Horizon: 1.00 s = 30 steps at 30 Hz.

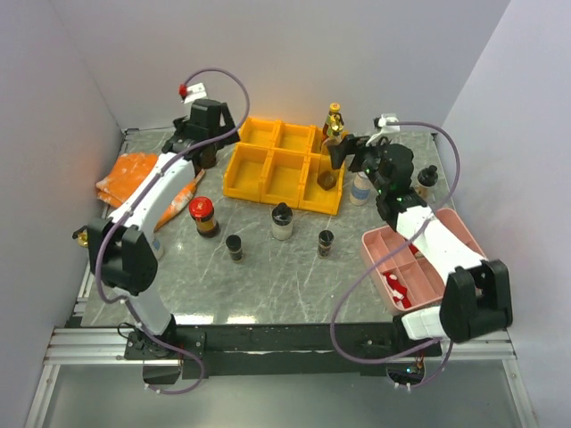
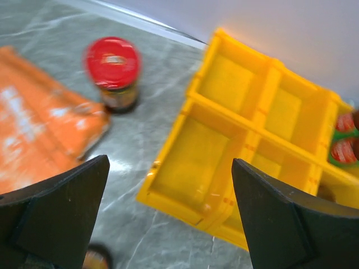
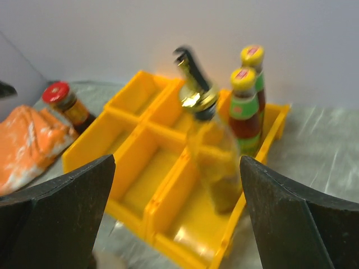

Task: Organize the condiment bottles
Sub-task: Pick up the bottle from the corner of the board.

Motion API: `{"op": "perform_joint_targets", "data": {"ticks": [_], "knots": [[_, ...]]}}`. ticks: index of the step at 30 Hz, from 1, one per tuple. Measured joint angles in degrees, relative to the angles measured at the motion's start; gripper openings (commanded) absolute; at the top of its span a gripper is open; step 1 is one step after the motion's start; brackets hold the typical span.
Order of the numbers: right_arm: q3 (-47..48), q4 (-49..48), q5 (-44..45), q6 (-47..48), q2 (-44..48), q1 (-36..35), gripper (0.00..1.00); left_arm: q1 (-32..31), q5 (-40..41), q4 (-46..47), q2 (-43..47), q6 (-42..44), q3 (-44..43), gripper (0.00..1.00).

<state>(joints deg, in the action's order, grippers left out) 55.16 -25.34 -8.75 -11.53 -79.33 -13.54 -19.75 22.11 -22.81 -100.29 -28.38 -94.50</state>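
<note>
The left gripper (image 2: 169, 168) and right gripper (image 3: 176, 162) hang wide and empty by the yellow tray (image 1: 268, 200), whose right end holds a gold-spouted bottle (image 3: 208, 157) and two yellow-capped bottles (image 3: 245, 106). Next, I judge, comes a near reach for the loose red-capped jar (image 1: 282, 220). Its neighbours stand well apart, and the tray's left compartments lie free.

Grey table (image 1: 268, 276) w/ yellow bins (image 1: 252, 169); pink tray (image 1: 371, 242); orange cloth (image 1: 125, 174); condiment bottles (image 1: 282, 223).

Lab test booth: white panels (image 1: 294, 53) enclosing a marble-topped bench (image 1: 285, 276).
</note>
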Motion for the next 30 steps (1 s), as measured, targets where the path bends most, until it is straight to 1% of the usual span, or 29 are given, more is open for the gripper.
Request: {"op": "perform_joint_targets", "data": {"ticks": [4,7,11,12,16,21,23,26,30], "knots": [[0.13,10.21,2.38,-2.73,5.25,-2.89,1.0,0.33,7.65,-3.23,3.87,-2.54,2.29,0.96],[0.13,15.43,2.29,-5.9,9.07,-3.1,1.0,2.58,7.89,-4.31,3.96,-1.99,2.73,0.98],[0.13,18.47,2.05,-8.15,12.92,-3.34,1.0,6.84,6.12,-3.87,-1.29,0.85,-1.75,0.99],[0.13,19.17,2.1,-8.17,13.68,-3.39,1.0,7.45,6.03,-3.76,-3.15,1.88,-3.26,0.97],[0.13,22.36,3.74,-7.69,17.11,-3.48,1.0,7.78,5.44,-1.49,-9.79,6.51,-7.37,0.94],[-0.26,22.01,4.7,-7.52,21.7,-3.48,1.0,7.96,2.73,1.79,-14.99,11.3,-7.48,0.94],[-0.7,21.03,4.7,-7.52,23.08,-3.48,1.0,8.5,0.66,4.31,-15.74,12.59,-6.01,0.94],[-1.27,19.82,5.07,-7.52,24.35,-3.48,1.0,9.68,-1.68,9.07,-15.78,14.21,-3.26,0.86],[-1.97,18.32,6.25,-7.5,24.57,-3.48,1.0,10.91,-3.45,17.68,-15.8,15.8,0.44,0.84]]}}
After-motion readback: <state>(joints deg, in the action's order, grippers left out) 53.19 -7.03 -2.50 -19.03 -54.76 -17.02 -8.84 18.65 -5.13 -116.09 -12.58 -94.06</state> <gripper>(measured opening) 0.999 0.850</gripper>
